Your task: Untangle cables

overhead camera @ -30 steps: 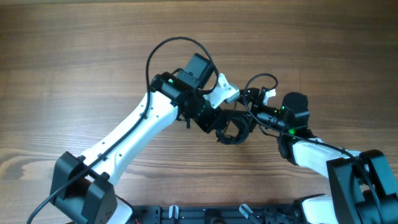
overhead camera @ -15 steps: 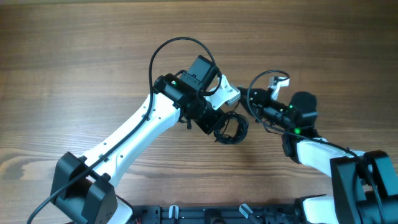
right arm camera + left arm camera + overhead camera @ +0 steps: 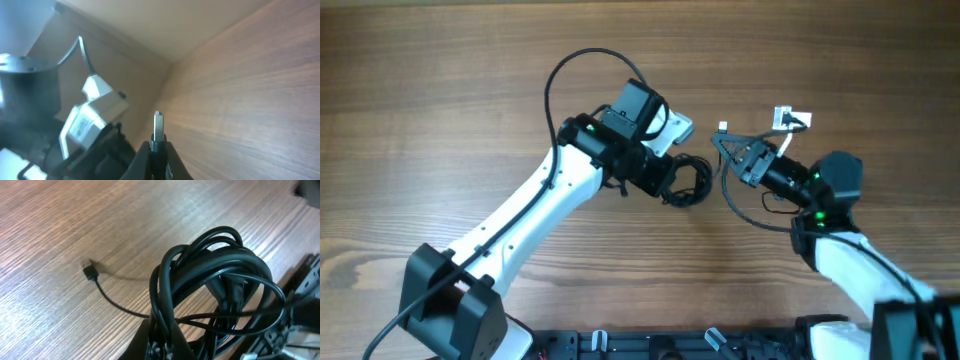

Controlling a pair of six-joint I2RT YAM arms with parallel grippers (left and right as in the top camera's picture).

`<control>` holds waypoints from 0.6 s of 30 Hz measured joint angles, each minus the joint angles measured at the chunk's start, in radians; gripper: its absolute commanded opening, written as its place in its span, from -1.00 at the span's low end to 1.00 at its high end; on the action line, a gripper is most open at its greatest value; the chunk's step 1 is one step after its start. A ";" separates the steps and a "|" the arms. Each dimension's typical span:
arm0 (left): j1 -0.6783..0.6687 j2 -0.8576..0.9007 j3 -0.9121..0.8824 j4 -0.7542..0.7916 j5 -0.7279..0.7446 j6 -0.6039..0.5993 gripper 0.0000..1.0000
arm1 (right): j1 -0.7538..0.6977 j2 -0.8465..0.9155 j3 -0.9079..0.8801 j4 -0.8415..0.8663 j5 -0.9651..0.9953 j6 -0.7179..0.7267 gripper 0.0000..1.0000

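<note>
The cables form a knotted black bundle [image 3: 692, 180] at the table's middle. My left gripper [image 3: 670, 178] is shut on it. In the left wrist view the loops [image 3: 215, 280] rise from the closed jaws [image 3: 165, 347], and one loose cord ends in a small plug [image 3: 90, 272] lying on the wood. My right gripper [image 3: 728, 142], to the right of the bundle and apart from it, is shut on another plug end [image 3: 722, 129]. The right wrist view shows that plug's metal tip [image 3: 158, 122] sticking out between the closed fingers [image 3: 158, 149].
A white camera is mounted on the right arm's wrist. The left arm's thick black wire [image 3: 582, 62] arcs over the table behind it. The left arm's mostly black gripper and wrist fill the left side of the right wrist view. Bare wood surrounds both arms.
The right gripper went from open to shut on a plug end and drew back to the right, away from the bundle. The left gripper with the bundle shifted slightly up and left.
</note>
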 measured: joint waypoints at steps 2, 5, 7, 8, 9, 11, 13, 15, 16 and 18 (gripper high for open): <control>0.010 0.000 0.000 0.000 -0.001 -0.008 -0.92 | 0.000 -0.068 0.004 -0.114 0.021 -0.056 -0.90; 0.017 0.000 0.000 0.015 -0.004 -0.031 -0.92 | 0.000 -0.178 0.015 -0.299 0.064 -0.149 -0.91; 0.017 0.000 0.000 0.023 -0.003 -0.050 -0.92 | 0.001 -0.241 0.040 -0.431 0.107 -0.211 -0.90; 0.017 0.000 0.000 0.024 -0.003 -0.056 -0.92 | 0.002 -0.260 0.054 -0.478 0.127 -0.237 -0.90; 0.016 0.000 0.000 0.029 -0.003 -0.071 -0.92 | 0.009 -0.285 0.083 -0.554 0.159 -0.280 -0.90; 0.017 0.000 0.000 0.038 -0.003 -0.099 -0.92 | 0.040 -0.314 0.137 -0.653 0.219 -0.350 -0.90; 0.017 0.000 0.000 0.050 -0.003 -0.134 -0.92 | 0.097 -0.330 0.180 -0.704 0.296 -0.410 -0.91; 0.017 0.000 0.000 0.058 -0.003 -0.166 -0.92 | 0.159 -0.333 0.198 -0.720 0.385 -0.448 -0.90; 0.017 0.000 0.000 0.059 -0.001 -0.182 -0.92 | 0.206 -0.334 0.201 -0.727 0.455 -0.473 -0.91; 0.017 0.000 0.000 0.061 0.013 -0.203 -0.92 | 0.280 -0.334 0.201 -0.734 0.579 -0.509 -0.91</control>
